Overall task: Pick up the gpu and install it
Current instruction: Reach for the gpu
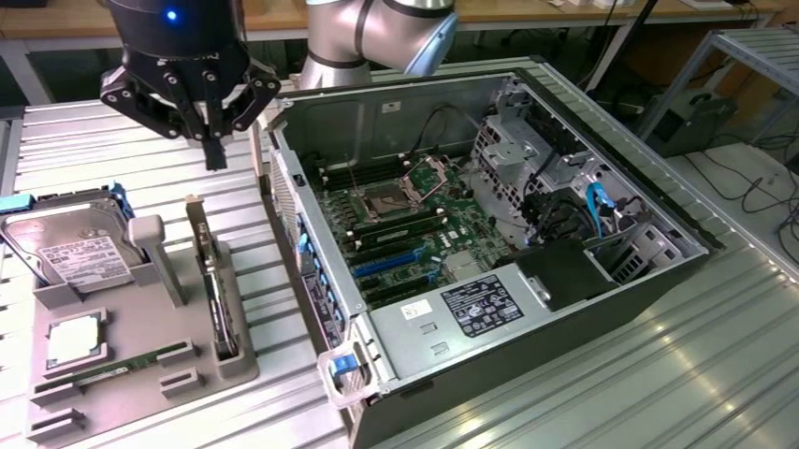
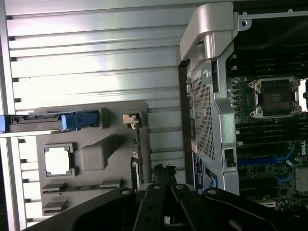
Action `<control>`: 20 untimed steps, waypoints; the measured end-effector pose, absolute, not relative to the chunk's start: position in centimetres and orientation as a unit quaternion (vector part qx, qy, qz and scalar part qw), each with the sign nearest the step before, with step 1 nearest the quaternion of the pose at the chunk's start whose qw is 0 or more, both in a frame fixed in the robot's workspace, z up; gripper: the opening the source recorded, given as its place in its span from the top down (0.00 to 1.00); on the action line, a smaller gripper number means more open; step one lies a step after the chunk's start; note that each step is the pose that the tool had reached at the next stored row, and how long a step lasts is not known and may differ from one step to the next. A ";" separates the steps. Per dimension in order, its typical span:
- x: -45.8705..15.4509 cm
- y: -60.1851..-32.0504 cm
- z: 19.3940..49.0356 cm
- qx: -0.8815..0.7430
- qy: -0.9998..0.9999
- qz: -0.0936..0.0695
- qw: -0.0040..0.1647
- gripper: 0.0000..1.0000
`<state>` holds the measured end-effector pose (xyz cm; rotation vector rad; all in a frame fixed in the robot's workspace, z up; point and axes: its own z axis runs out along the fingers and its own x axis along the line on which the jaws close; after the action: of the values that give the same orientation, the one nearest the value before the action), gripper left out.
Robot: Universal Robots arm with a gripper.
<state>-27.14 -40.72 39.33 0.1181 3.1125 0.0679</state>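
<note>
The pincer [image 2: 165, 171] hides one end of the gpu [image 2: 137, 144] in the wrist view.

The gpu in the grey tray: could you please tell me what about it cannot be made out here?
Exterior view: the gpu stands on edge in the grey tray, so its board faces are unreadable.
Wrist view: the gripper covers one end of the gpu.
Both views: its lower edge is hidden inside the tray's slot.
</note>
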 end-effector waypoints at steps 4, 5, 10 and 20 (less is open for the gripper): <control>-27.9 -41.0 39.3 0.038 0.999 0.022 0.013 0.89; -28.1 -41.1 39.3 0.038 0.999 0.022 0.013 0.89; -28.7 -41.8 39.3 0.038 0.999 0.022 0.013 0.89; -29.0 -42.5 39.3 0.038 0.999 0.022 0.013 0.89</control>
<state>-29.00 -42.45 39.33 0.1174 3.1126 0.0685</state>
